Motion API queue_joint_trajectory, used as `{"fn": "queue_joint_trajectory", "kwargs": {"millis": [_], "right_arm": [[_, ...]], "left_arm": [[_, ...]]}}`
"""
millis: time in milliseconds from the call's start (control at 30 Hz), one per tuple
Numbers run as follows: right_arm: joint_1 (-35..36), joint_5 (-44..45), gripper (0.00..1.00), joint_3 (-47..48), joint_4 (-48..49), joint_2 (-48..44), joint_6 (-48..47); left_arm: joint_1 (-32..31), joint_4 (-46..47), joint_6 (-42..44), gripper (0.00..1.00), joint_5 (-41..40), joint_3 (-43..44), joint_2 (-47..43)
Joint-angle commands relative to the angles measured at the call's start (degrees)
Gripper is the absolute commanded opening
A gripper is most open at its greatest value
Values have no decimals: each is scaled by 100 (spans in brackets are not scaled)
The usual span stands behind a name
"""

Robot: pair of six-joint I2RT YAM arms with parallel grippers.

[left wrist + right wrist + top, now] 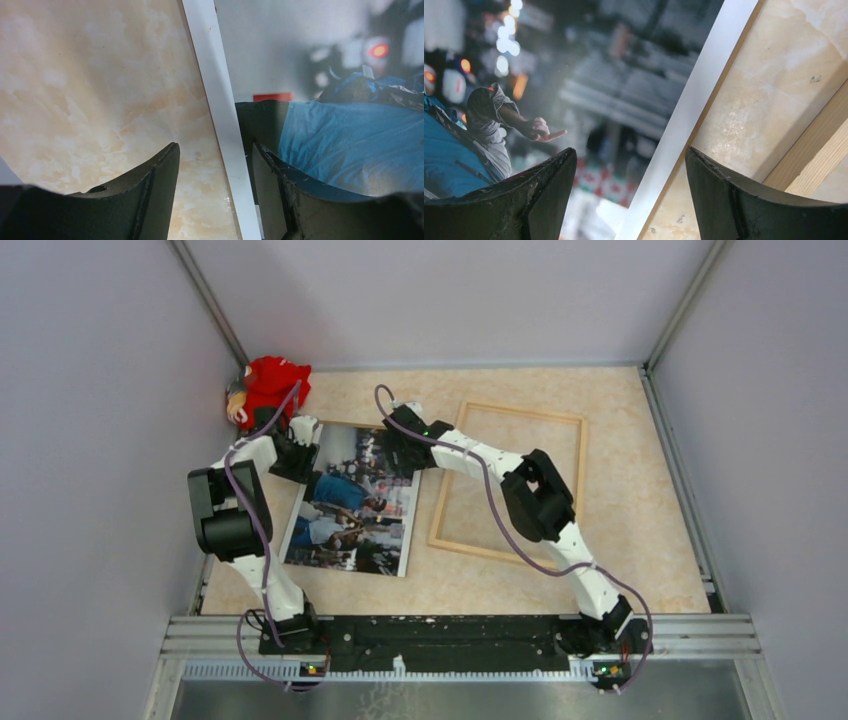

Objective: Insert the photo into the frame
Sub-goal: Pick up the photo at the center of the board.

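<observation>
Glossy and thin, the photo [350,505] lies flat on the surface [620,540], just left of the frame [525,412]. Left gripper [215,150] and right gripper [631,152] both stand spread astride its opposite edges. An uneven pinch could buckle or skew it.

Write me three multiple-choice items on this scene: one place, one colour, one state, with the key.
1. The photo lies: A) left of the frame B) inside it C) on top of it.
2. The cloth bundle in the far left corner is: A) green B) red C) yellow.
3. The right gripper is: A) shut on the frame B) shut on nothing C) open.
Key: 1 A, the frame beside it is empty; 2 B, red in the top view; 3 C, its fingers stand apart astride the photo's edge.
</observation>
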Motion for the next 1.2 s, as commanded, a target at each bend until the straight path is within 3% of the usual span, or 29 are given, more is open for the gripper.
{"fn": "queue_joint_trajectory", "kwargs": {"millis": [0, 467, 800, 933, 1167], "right_arm": [[305, 221, 79, 502, -55, 75, -200], [396, 670, 82, 976, -438, 259, -478], [-261, 174, 87, 333, -39, -244, -147], [-313, 31, 89, 216, 74, -212, -40], [-380, -206, 90, 147, 146, -88, 144]], "left_arm": [[-51, 46, -45, 62, 68, -223, 103], [-54, -27, -22, 61, 77, -163, 94], [122, -956, -19, 72, 486, 1321, -52], [117, -776, -65, 74, 78, 1407, 77], [118, 101, -31, 70, -1169, 724, 287]]}}
